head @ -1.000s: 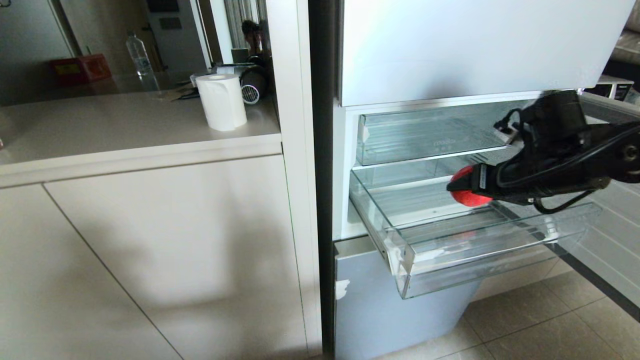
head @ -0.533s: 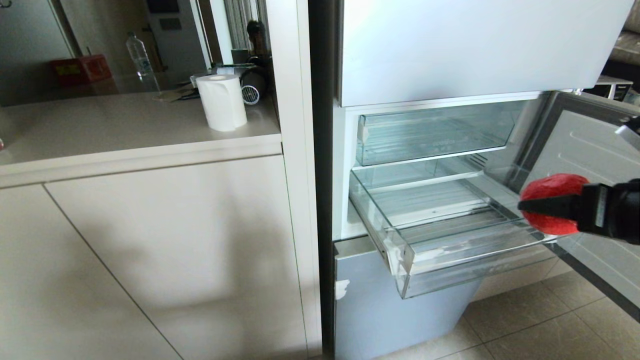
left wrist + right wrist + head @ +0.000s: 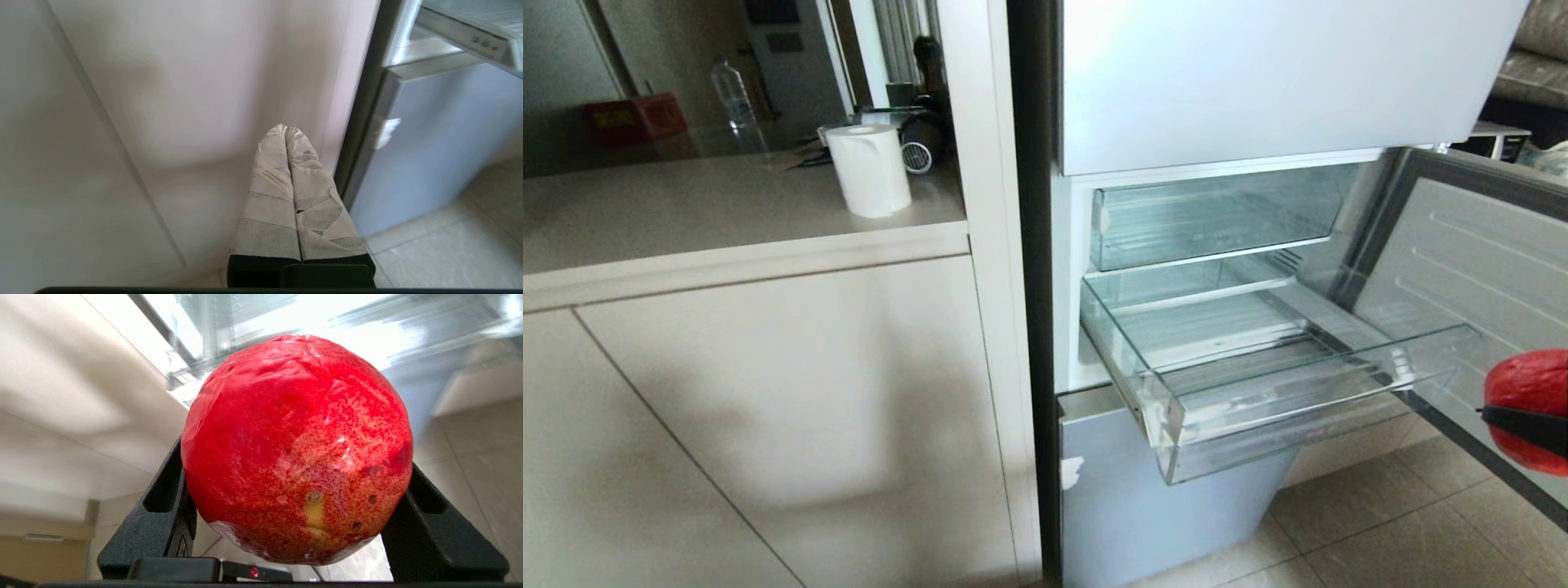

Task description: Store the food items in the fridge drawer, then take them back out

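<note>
The right gripper [image 3: 296, 522] holds a round red fruit [image 3: 296, 449], apple-like, its skin speckled with yellow low on one side. The two black fingers [image 3: 163, 522] press against the fruit's opposite flanks, spread wide enough to take its full girth. In the head view the fruit [image 3: 1531, 392] sits at the far right edge of the picture, a dark finger crossing its front, and it hangs in the air above the tiled floor [image 3: 1372, 531], outside and to the right of the fridge drawer [image 3: 1258, 400], in front of the open door's ribbed inner panel [image 3: 1462, 269].

The fridge drawer is pulled out from the fridge body (clear plastic, ribbed floor, stepped front lip) and nothing lies in it. Above and behind it sits a second clear bin [image 3: 1217, 216], pushed in. A silver-blue panel [image 3: 1258, 73] closes the compartment above, and another [image 3: 1143, 498] stands below the drawer.

The left gripper [image 3: 286, 134] hangs low beside the pale cabinet front [image 3: 184, 81], near the lower fridge panel's edge, its tape-wrapped fingers [image 3: 269, 196] pressed together with nothing between them.

On the counter [image 3: 686, 220] to the left stands a roll of white paper [image 3: 870, 167], with a clear bottle [image 3: 727, 94] and a red box [image 3: 637, 118] farther back.
</note>
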Available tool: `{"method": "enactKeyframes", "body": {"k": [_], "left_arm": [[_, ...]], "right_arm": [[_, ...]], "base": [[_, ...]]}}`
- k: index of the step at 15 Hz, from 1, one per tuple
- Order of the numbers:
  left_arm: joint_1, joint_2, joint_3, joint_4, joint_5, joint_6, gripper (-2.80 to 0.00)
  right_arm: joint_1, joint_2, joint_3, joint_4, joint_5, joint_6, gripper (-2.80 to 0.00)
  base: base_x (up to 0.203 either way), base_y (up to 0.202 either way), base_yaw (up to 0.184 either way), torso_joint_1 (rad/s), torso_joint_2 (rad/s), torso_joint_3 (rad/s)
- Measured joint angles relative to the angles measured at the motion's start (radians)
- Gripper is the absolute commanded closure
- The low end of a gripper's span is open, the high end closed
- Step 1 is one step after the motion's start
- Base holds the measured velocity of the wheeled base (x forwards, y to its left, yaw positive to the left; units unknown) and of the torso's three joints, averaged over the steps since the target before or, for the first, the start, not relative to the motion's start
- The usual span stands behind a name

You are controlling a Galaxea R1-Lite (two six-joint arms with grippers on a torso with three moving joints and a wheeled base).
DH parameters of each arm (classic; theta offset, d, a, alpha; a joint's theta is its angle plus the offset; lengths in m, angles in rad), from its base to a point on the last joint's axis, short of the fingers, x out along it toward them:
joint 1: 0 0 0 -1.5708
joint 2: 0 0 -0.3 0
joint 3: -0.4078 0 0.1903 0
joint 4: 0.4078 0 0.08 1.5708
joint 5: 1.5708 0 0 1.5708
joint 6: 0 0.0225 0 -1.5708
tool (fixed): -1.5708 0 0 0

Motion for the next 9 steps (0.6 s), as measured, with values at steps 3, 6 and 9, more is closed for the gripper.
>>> {"method": "enactKeyframes", "body": {"k": [3, 6, 9], "left_arm": [[0.0, 0.0, 0.0, 0.0, 0.0, 0.0, 0.0], [0.0, 0.0, 0.0, 0.0, 0.0, 0.0, 0.0], [0.0, 0.0, 0.0, 0.0, 0.0, 0.0, 0.0]], "right_arm": [[0.0, -0.026, 0.014, 0.0, 0.0, 0.0, 0.0], [0.0, -0.056, 0.039, -0.001, 0.0, 0.0, 0.0], [-0.002, -0.078, 0.062, -0.001, 0.0, 0.0, 0.0]], "base": [[0.001, 0.007, -0.173, 0.003, 0.0, 0.002], [-0.001, 0.008, -0.177, 0.003, 0.0, 0.003], [-0.001, 0.009, -0.174, 0.001, 0.0, 0.005]]}}
